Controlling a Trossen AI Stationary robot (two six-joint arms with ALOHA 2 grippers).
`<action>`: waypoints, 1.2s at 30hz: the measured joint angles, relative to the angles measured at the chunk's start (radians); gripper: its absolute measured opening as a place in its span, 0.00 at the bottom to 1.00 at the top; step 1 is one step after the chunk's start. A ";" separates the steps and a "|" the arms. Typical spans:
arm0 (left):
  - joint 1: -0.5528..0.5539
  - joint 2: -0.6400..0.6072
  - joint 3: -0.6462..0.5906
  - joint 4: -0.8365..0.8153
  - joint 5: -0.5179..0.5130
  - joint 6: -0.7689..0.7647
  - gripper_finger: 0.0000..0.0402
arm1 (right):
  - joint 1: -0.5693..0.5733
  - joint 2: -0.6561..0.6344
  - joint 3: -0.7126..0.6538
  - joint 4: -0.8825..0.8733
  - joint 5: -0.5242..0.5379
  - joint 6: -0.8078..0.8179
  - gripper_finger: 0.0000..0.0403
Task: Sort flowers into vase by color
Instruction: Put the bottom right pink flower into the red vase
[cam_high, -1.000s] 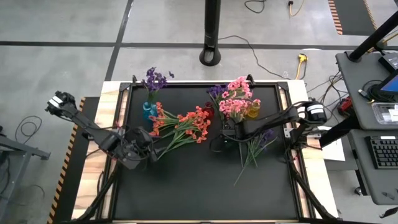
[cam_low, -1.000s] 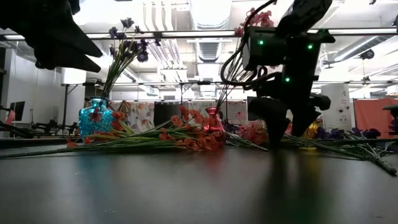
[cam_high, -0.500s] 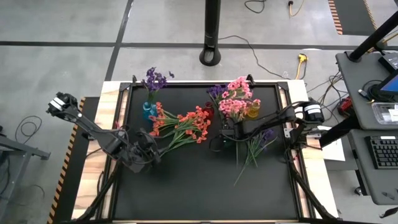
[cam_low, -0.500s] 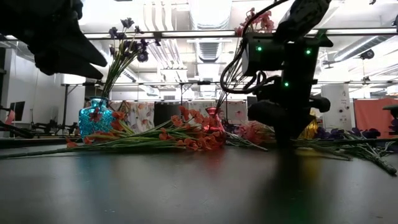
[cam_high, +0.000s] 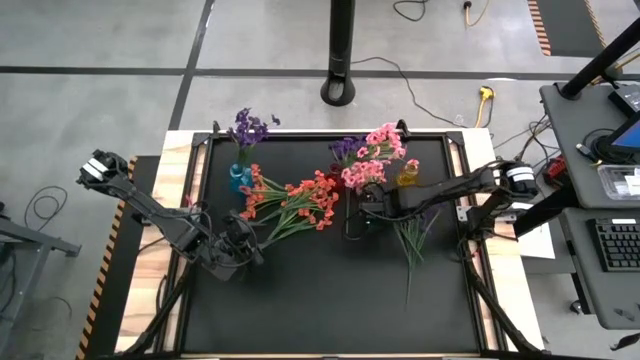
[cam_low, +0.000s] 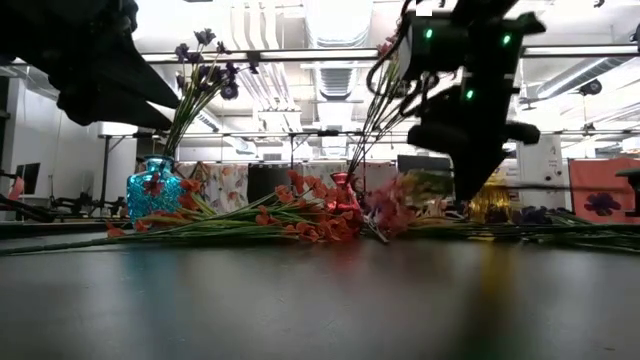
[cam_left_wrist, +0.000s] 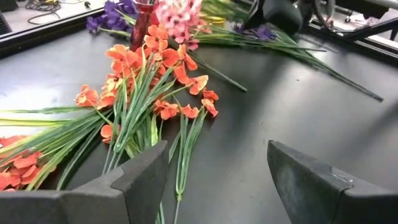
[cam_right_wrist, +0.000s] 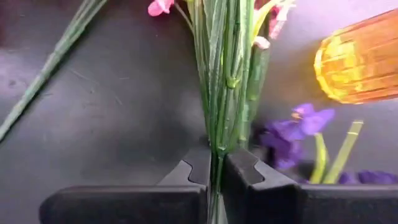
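Note:
A bunch of pink flowers (cam_high: 362, 175) lies right of centre, and my right gripper (cam_high: 364, 207) is shut on its green stems. Orange-red flowers (cam_high: 292, 200) lie flat on the black table, blossoms toward the far right, stems toward my left gripper (cam_high: 236, 250). That gripper hovers open just short of the stem ends (cam_left_wrist: 180, 186), touching nothing. A blue vase (cam_high: 240, 178) at the far left holds purple flowers (cam_high: 248, 128). A red vase (cam_low: 343, 190) and an amber vase (cam_right_wrist: 360, 59) stand at the back. Loose purple flowers (cam_high: 420, 222) lie right of my right gripper. My right gripper pinches several of the pink flowers' green stems (cam_right_wrist: 219, 134) together between its two fingers, well below the blossoms. The fingers come steeply from above and lie across the stems. The held part is raised off the table, while the blossom end (cam_low: 395, 212) hangs low near the table.
More pink blossoms (cam_high: 385, 138) and purple ones (cam_high: 345, 148) stand tall at the far side by the vases. Long green stems (cam_high: 410, 270) trail toward the near edge. A raised frame (cam_high: 200, 200) borders the black table, whose near half is bare.
My right gripper has shut on the pink flowers' stems and risen, lifting the stem part off the table; the pink blossoms have shifted slightly toward the table's left. Loose green stems beside it have swung about on the table.

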 joint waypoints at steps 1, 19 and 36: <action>0.000 0.005 0.000 0.005 0.000 0.000 0.64 | 0.000 -0.020 0.001 -0.014 0.000 -0.010 0.03; -0.017 0.071 0.000 0.338 0.067 0.247 0.64 | 0.127 -0.405 0.001 -0.097 -0.253 -0.147 0.03; -0.012 0.305 0.001 1.028 0.132 0.755 0.64 | 0.293 -0.224 -0.035 1.097 -0.190 -0.780 0.03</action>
